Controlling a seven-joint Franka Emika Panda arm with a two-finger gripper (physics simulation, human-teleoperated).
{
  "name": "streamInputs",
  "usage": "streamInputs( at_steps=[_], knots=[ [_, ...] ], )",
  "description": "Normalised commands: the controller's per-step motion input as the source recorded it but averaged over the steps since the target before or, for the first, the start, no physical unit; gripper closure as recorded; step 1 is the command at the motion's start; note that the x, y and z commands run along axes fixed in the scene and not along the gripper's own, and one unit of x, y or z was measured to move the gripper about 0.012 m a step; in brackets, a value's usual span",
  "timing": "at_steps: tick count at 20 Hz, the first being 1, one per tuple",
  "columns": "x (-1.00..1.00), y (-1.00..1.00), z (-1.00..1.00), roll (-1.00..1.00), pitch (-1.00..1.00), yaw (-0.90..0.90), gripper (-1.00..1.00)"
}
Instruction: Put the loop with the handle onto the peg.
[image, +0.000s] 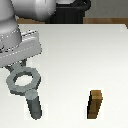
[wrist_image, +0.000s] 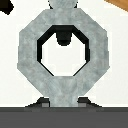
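Currently the gripper (image: 21, 66) is clamped on the loop with the handle (image: 22, 80), above the peg (image: 35, 106). Centre the hole over it, then lower squarely.

The arm (image: 17, 35) runs off the exterior view's left and top edges, so most of it can't be seen. Its gripper (image: 19, 64) is tucked behind the wrist housing; jaws hidden, open or closed, no telling. The ring's (image: 22, 79) handle disappears up under that housing. In the wrist view the ring (wrist_image: 64, 47) covers most of the peg (wrist_image: 64, 36); only a dark sliver shows through the hole. The handle's end meets the grey band along the frame's edge.
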Motion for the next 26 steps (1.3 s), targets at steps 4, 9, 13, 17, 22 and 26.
streamInputs(
  at_steps=[4, 9, 13, 17, 22, 26],
  knots=[
    [0.75, 0.00, 0.00, 0.00, 0.00, 0.00, 1.00],
    [0.00, 0.00, 0.40, 0.00, 0.00, 0.00, 1.00],
    [0.00, 0.00, 1.00, 0.00, 0.00, 0.00, 1.00],
    [0.00, 0.25, 0.50, 0.00, 0.00, 0.00, 1.00],
    [0.00, 0.80, 0.00, 0.00, 0.00, 0.00, 1.00],
    [0.25, 0.25, 0.00, 0.00, 0.00, 0.00, 1.00]
  ],
)
